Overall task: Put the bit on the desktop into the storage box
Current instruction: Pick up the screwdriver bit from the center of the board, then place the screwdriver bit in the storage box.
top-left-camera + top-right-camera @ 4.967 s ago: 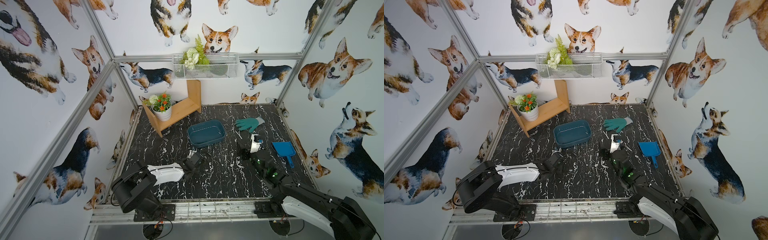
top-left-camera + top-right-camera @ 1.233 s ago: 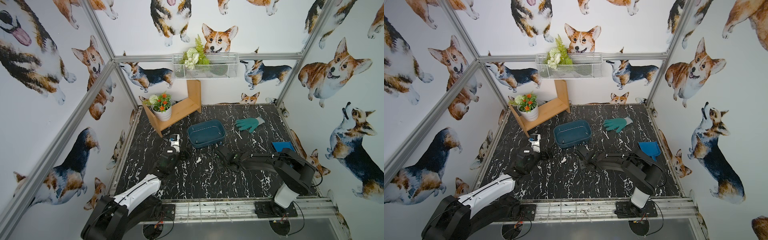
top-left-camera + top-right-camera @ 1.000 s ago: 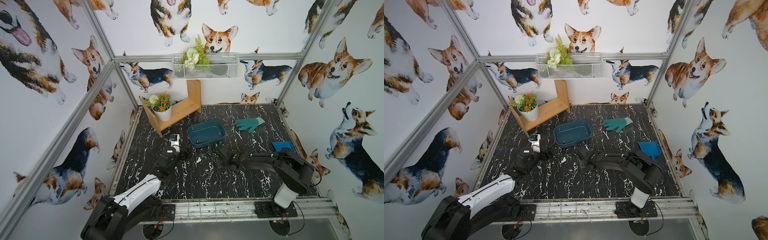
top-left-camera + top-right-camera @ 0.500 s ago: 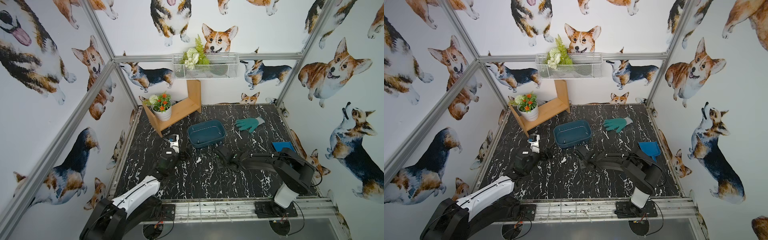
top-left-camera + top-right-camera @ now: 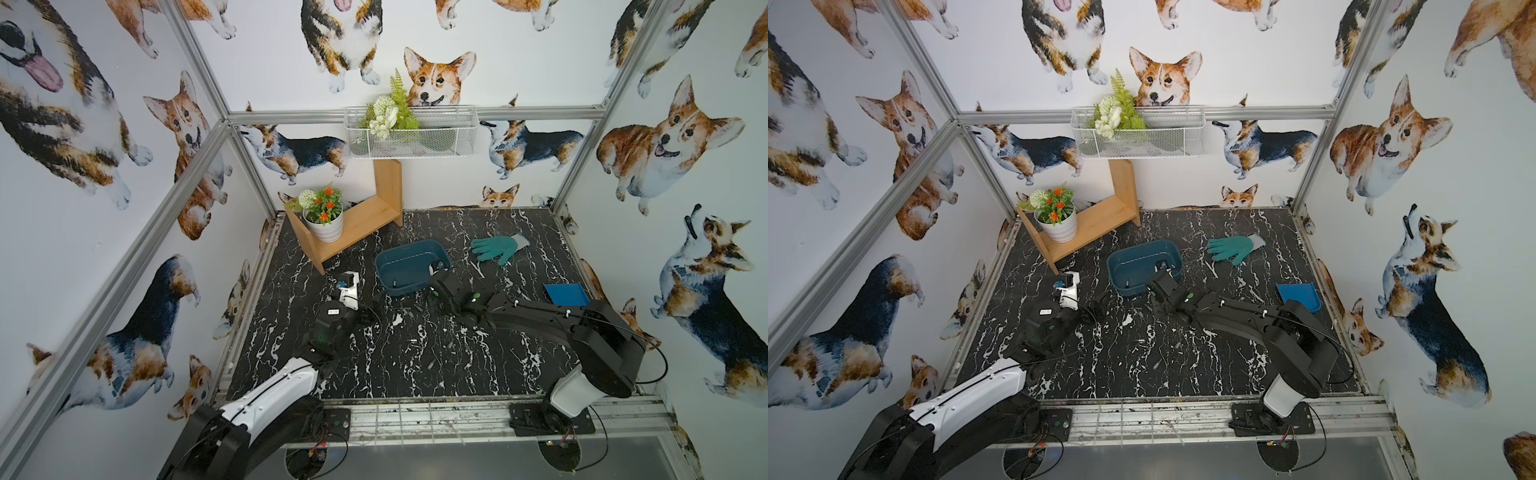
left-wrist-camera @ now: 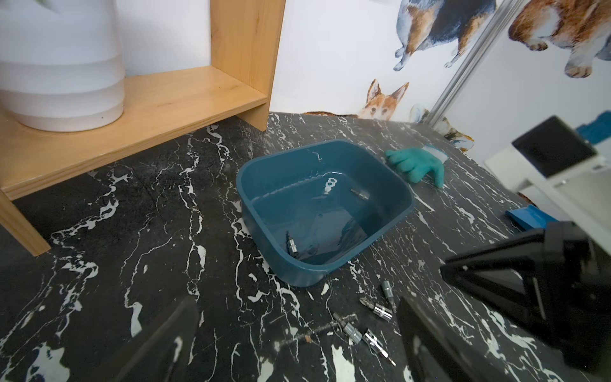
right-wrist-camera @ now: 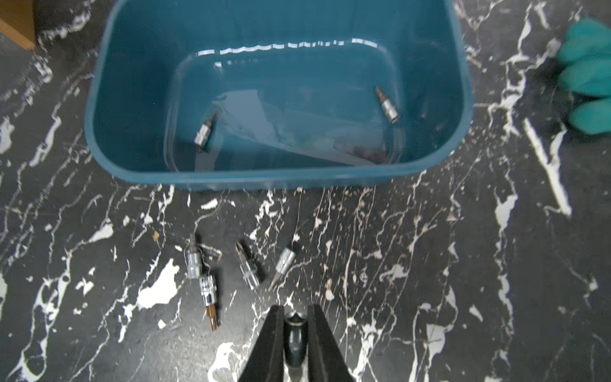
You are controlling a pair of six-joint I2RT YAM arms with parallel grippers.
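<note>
The dark teal storage box (image 5: pixel 401 266) (image 5: pixel 1129 266) stands mid-desk, with two bits (image 7: pixel 203 132) (image 7: pixel 386 104) lying inside it. Several silver bits (image 7: pixel 248 268) (image 6: pixel 377 307) lie on the black marble desktop just in front of the box's near wall (image 7: pixel 264 180). My right gripper (image 7: pixel 295 309) is shut on one dark bit (image 7: pixel 295 330), just to the right of that cluster and low over the desk. My left gripper (image 6: pixel 297 334) is open with nothing between its fingers. It sits left of the loose bits and faces the box (image 6: pixel 297 274).
A wooden shelf (image 5: pixel 361 220) with a white flower pot (image 5: pixel 326 226) stands at the back left. A green glove (image 5: pixel 498 247) lies right of the box, and a bright blue scoop (image 5: pixel 567 295) is by the right wall. A wire basket (image 5: pixel 409 137) hangs on the back wall.
Over the last second my right jaws have closed the last bit onto the bit. Five seconds ago both arms were elsewhere, the right by the scoop, the left at the front.
</note>
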